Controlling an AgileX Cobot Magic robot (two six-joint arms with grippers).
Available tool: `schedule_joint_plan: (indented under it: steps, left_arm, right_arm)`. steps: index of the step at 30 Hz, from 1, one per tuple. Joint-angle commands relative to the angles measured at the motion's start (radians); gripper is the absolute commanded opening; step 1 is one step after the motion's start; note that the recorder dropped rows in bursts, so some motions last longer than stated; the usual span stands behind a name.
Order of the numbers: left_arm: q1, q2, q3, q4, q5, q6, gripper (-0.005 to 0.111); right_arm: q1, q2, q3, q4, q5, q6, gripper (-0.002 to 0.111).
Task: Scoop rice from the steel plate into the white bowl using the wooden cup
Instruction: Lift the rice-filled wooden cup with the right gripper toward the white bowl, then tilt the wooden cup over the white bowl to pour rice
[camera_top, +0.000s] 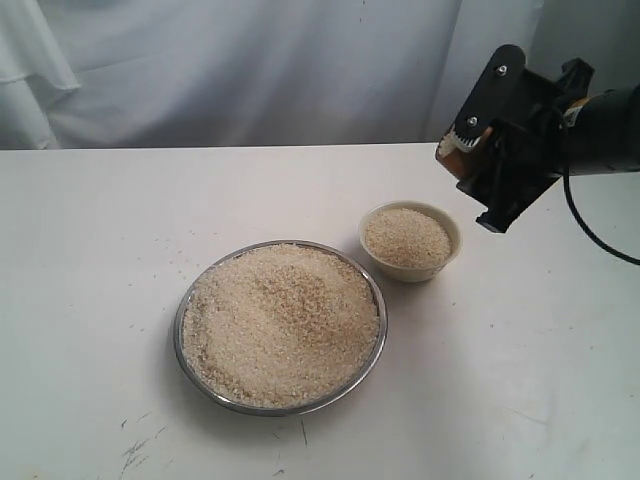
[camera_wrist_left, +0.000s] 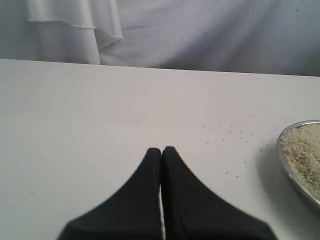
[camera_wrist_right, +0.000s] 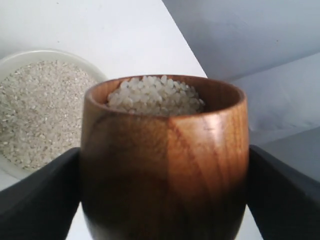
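Up close in the exterior view: steel plate (camera_top: 181, 335), wide and shiny, heaped with rice (camera_top: 280, 325) almost to the rim. Just beyond, at about two o'clock off the plate and just beside it: white bowl (camera_top: 412, 272), already well filled with grains. Farther back, up in the air at roughly one o'clock from the bowl: right gripper (camera_top: 487, 150), jaws spread wide and clamped on the wooden cup (camera_wrist_right: 165, 165), partly filled with rice in the right wrist view. Key relation: bowl down at about seven o'clock from the cup, close below but, by the look of it, not squarely underneath. Probably calls for a short shift toward the bowl, then a tip of the cup's already tilted axis over the rim. Right arm plainly the nearer one. Out of the exterior view altogether: left gripper (camera_wrist_left: 161, 152), pinched tight and empty, well above the table (camera_wrist_left: 75, 115), only a sliver of plate in sight. Hard to judge: cup's tilt from outside, mostly masked by black fingers (camera_top: 495, 85); cup's base, cut off in the wrist view.
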Motion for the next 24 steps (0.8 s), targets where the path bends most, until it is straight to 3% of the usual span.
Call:
schedule_joint_plan:
  steps: [1, 13, 24]
  left_arm:
    - [-0.003, -0.004, 0.005, 0.001, -0.013, -0.001, 0.0]
    - [-0.003, -0.004, 0.005, 0.001, -0.013, -0.001, 0.0]
    - [-0.003, -0.004, 0.005, 0.001, -0.013, -0.001, 0.0]
  right_arm:
    - [-0.003, 0.034, -0.032, -0.055, -0.006, -0.013, 0.0]
    - [-0.003, 0.129, -0.041, -0.205, 0.004, -0.02, 0.0]
    - [0.019, 0.166, -0.119, -0.23, 0.027, -0.03, 0.0]
